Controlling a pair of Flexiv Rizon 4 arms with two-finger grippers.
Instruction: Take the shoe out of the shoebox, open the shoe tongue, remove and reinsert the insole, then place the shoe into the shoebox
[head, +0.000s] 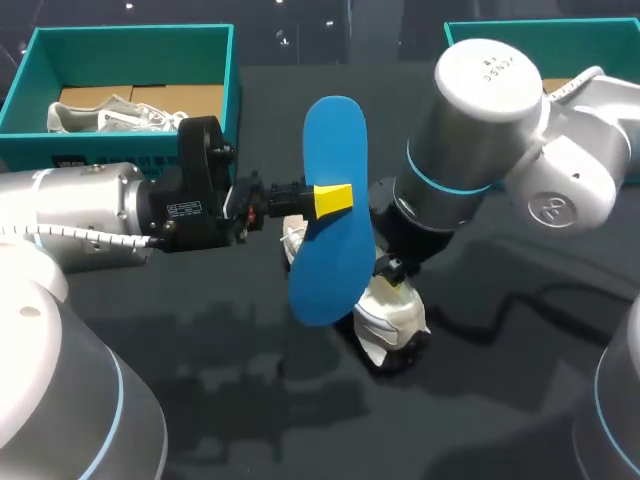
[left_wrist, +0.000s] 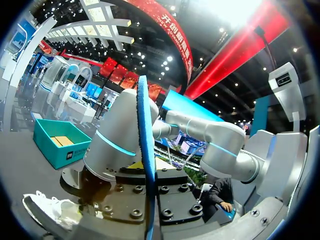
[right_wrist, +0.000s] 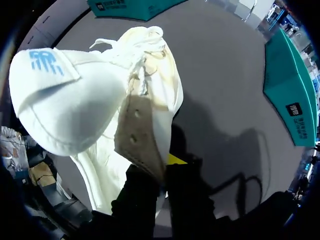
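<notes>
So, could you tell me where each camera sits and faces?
Head view: above and behind, looking down on the table; left gripper holds the insole, right arm over the shoe.
Left wrist view: looks along its gripper at the edge-on insole, right arm beyond.
Right wrist view: looks down at the shoe in the right gripper.
Shared: all three show the shoe.

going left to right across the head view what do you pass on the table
teal cardboard shoebox → white lace-up sneaker lying inside it → blue foam insole held upright → white sneaker on the table → second teal shoebox
</notes>
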